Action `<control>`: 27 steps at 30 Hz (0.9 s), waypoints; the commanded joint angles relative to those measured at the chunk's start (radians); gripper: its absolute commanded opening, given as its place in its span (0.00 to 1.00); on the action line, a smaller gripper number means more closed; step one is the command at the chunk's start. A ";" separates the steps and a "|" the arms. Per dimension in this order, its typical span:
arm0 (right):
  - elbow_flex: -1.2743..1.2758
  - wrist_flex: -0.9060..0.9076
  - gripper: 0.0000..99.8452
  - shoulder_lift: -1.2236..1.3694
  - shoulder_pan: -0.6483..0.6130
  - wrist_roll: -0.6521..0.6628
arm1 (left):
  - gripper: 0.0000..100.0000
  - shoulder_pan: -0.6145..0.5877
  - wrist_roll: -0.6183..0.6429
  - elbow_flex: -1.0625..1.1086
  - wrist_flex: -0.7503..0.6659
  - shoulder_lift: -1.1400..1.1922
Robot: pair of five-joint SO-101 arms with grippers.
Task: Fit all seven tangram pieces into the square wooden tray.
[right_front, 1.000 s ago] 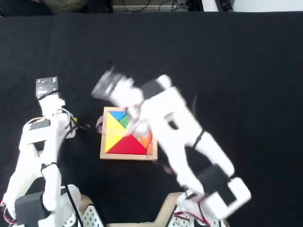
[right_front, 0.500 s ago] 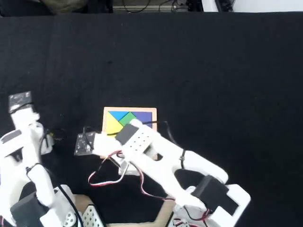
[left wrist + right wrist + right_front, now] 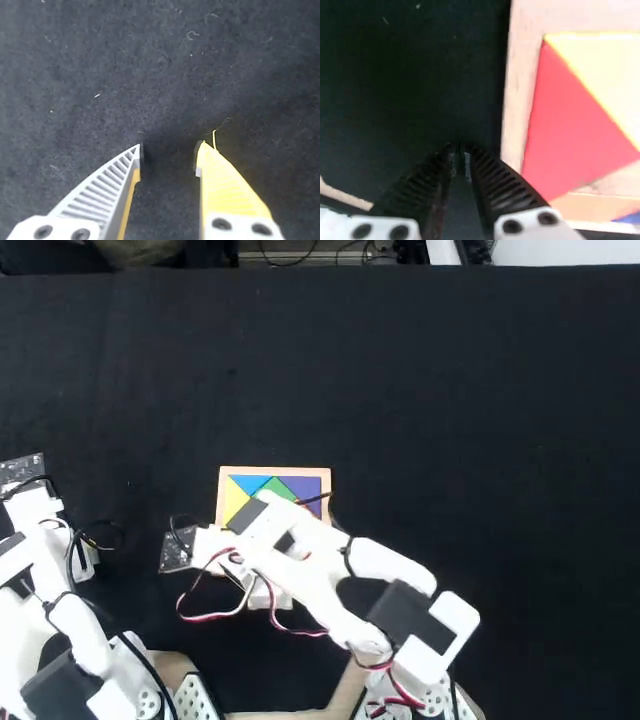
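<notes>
- Now, the right gripper (image 3: 459, 150) is closed on nothing, low over the black table (image 3: 450, 390), just beside the square wooden tray's (image 3: 517, 100) outer rim.
- The left gripper (image 3: 167, 150) is partly open and empty, near the table's left edge.
- The tray sits toward the near edge, with the red triangular piece (image 3: 565, 130) seated inside.
- Fitting looks nearly finished. The arm hides part of the tray, so lifting clear to check comes next.

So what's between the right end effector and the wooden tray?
Nothing but bare black table: the right wrist view shows a narrow strip of it between the right end effector and the wooden tray.
</notes>
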 commanded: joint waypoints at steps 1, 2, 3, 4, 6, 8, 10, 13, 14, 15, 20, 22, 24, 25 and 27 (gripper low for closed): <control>-0.077 0.009 0.01 0.002 0.077 0.041 | 0.18 -0.018 -0.008 0.002 0.003 -0.017; -0.084 0.011 0.01 0.002 0.091 0.052 | 0.18 -0.018 -0.008 0.002 0.003 -0.017; -0.085 0.011 0.01 -0.001 0.103 0.060 | 0.18 -0.018 -0.008 0.002 0.003 -0.017; -0.087 0.011 0.01 -0.002 0.109 0.069 | 0.18 -0.018 -0.008 0.002 0.002 -0.017; -0.087 0.009 0.01 -0.004 0.110 0.083 | 0.18 -0.018 -0.008 0.002 0.000 -0.017; -0.087 0.009 0.01 -0.004 0.110 0.084 | 0.18 -0.018 -0.008 0.002 0.000 -0.017; -0.097 0.009 0.01 0.001 0.114 0.086 | 0.18 -0.018 -0.008 0.002 0.000 -0.015; -0.122 0.009 0.01 0.002 0.138 0.086 | 0.18 -0.018 -0.008 0.004 0.000 -0.014; -0.134 0.009 0.01 0.002 0.146 0.086 | 0.18 -0.018 -0.008 0.004 0.000 -0.014; -0.145 0.009 0.01 0.002 0.152 0.086 | 0.18 -0.018 -0.008 0.004 0.000 -0.014; -0.185 0.035 0.01 0.001 0.153 0.086 | 0.18 -0.016 -0.006 0.002 -0.002 -0.015; -0.226 0.100 0.01 -0.012 0.152 0.086 | 0.18 0.012 -0.006 -0.005 -0.002 -0.015; -0.314 0.210 0.01 -0.050 0.158 0.078 | 0.18 0.061 -0.006 -0.035 0.000 -0.018; -0.369 0.272 0.01 -0.085 0.166 0.074 | 0.18 0.091 -0.002 -0.074 0.006 -0.018; -0.499 0.367 0.01 -0.177 0.216 0.020 | 0.18 0.153 0.057 -0.182 0.006 -0.018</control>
